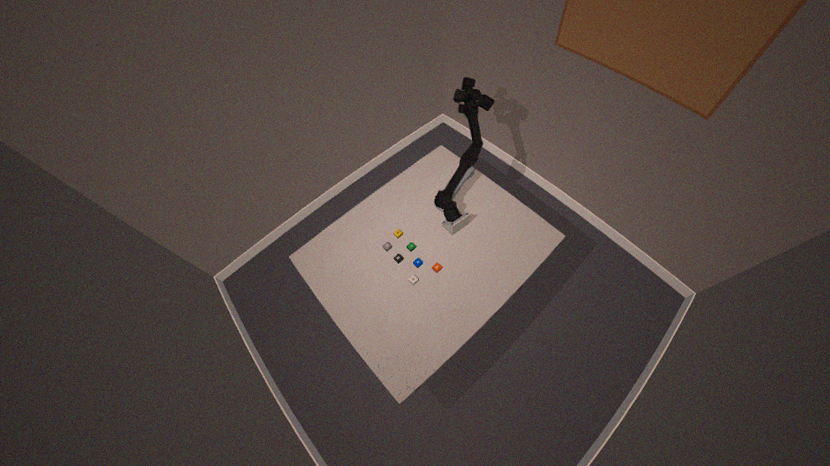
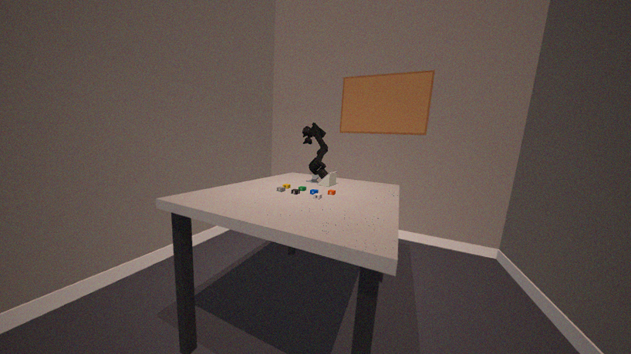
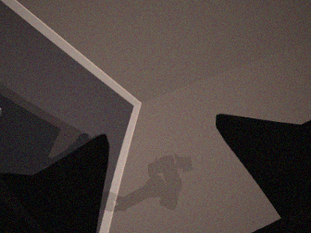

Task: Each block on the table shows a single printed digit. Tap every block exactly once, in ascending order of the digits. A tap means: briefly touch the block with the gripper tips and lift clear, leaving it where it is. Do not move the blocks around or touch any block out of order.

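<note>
My gripper [image 3: 163, 129] is open and empty, raised high above the table, away from all the blocks. Small blocks lie apart on the pale table [image 1: 470, 279] [image 2: 267, 217]: yellow [image 1: 398, 234] [image 2: 286, 185], grey [image 1: 387, 246] [image 2: 281, 189], green [image 1: 411, 246] [image 2: 302, 188], black [image 1: 398, 258] [image 2: 295, 191], blue [image 1: 417, 263] [image 2: 313, 191], orange [image 1: 437, 267] [image 2: 331, 192] and white [image 1: 413, 279] [image 2: 317, 196]. Their digits are too small to read. No block shows in the wrist view.
The arm's pale base [image 1: 458, 224] [image 2: 328, 178] stands on the table near the green and orange blocks. An orange-brown board [image 1: 679, 37] [image 2: 387, 102] hangs on the wall. The wrist view shows wall, floor and white skirting [image 3: 79, 55].
</note>
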Motion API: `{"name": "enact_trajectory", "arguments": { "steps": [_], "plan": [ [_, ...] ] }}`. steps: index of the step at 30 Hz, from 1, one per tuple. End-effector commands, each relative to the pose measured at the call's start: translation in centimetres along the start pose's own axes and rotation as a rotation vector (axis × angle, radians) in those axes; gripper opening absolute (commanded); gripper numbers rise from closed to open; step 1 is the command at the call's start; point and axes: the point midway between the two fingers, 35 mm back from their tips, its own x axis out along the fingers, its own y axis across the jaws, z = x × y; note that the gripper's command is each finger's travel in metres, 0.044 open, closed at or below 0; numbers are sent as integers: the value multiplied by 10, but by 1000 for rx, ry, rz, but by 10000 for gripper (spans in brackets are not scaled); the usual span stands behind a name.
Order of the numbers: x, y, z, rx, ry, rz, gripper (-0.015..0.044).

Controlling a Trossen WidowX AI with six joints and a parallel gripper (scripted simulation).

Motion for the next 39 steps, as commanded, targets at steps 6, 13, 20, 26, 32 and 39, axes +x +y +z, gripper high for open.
{"name": "enact_trajectory", "arguments": {
  "steps": [6,13,20,26,32,39],
  "plan": [
    [1,-15,90,-455,-67,-76,400],
    [-7,-13,200,-984,-153,-197,400],
    [-29,25,330,-1600,-277,-384,400],
    [-59,82,424,-2091,-392,-597,400],
    [-100,158,499,-2558,-505,-896,400],
    [-160,265,554,-3040,-628,-1417,400]
  ]
}}
